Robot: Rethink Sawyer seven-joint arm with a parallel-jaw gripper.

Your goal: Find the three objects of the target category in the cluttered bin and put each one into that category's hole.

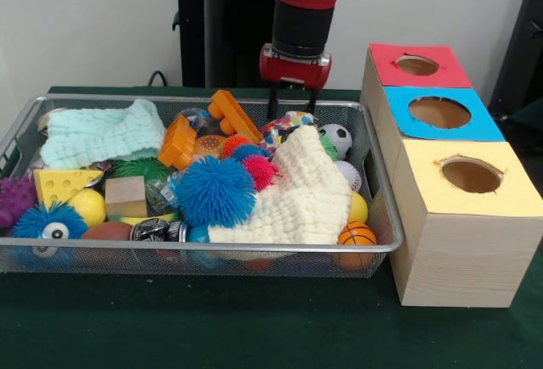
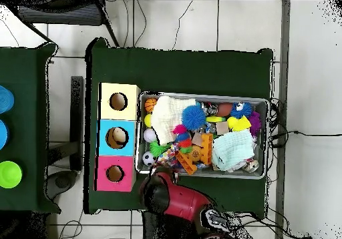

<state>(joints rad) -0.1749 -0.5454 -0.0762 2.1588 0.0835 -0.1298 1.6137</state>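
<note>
The wire mesh bin (image 1: 170,248) sits on the green table, full of toys; it also shows in the overhead view (image 2: 200,95). One spotted white wrapper (image 1: 284,125) lies at the bin's far side, partly under the cream cloth. No other wrapper shows. My gripper (image 1: 293,116) hangs open right above that wrapper, with its fingers (image 1: 272,104) at the bin's far rim. It holds nothing. In the overhead view the red arm (image 2: 167,191) hides the gripper. The yellow-surrounded hole (image 1: 471,175) tops the nearest wooden box beside the bin, also seen from overhead (image 2: 118,101).
A cream waffle cloth (image 1: 304,192), a mint cloth (image 1: 102,134), a blue spiky ball (image 1: 215,191), orange plastic pieces (image 1: 233,114) and small balls (image 1: 337,138) fill the bin. The blue-surrounded hole (image 1: 439,112) and the red-surrounded hole (image 1: 417,65) stand behind the yellow one.
</note>
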